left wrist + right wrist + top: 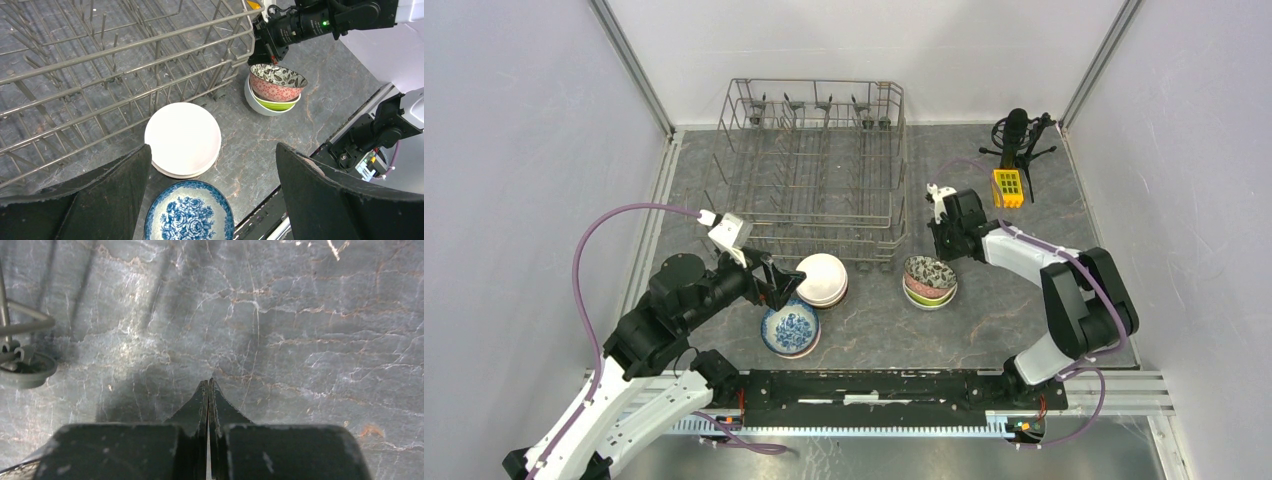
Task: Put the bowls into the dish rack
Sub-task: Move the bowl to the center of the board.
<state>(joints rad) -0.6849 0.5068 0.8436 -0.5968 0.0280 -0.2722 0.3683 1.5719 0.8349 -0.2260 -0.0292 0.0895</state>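
Observation:
The grey wire dish rack (814, 170) stands at the back centre with no bowls in it; it also shows in the left wrist view (125, 60). Stacked white bowls (822, 279) (183, 139) sit in front of it. A blue-and-white bowl (790, 328) (189, 212) sits nearer. A stack with a red-patterned bowl (930, 272) (276, 82) on a lime green bowl (280, 105) lies to the right. My left gripper (782, 285) (212, 150) is open and empty, hovering over the white and blue bowls. My right gripper (942, 250) (207, 383) is shut and empty, pointing down at bare table between the rack and the patterned stack.
A black microphone on a tripod (1016, 135) and a yellow block (1008, 187) stand at the back right. A round rack foot (25, 371) is at the left of the right wrist view. White walls enclose the grey marbled table (874, 330).

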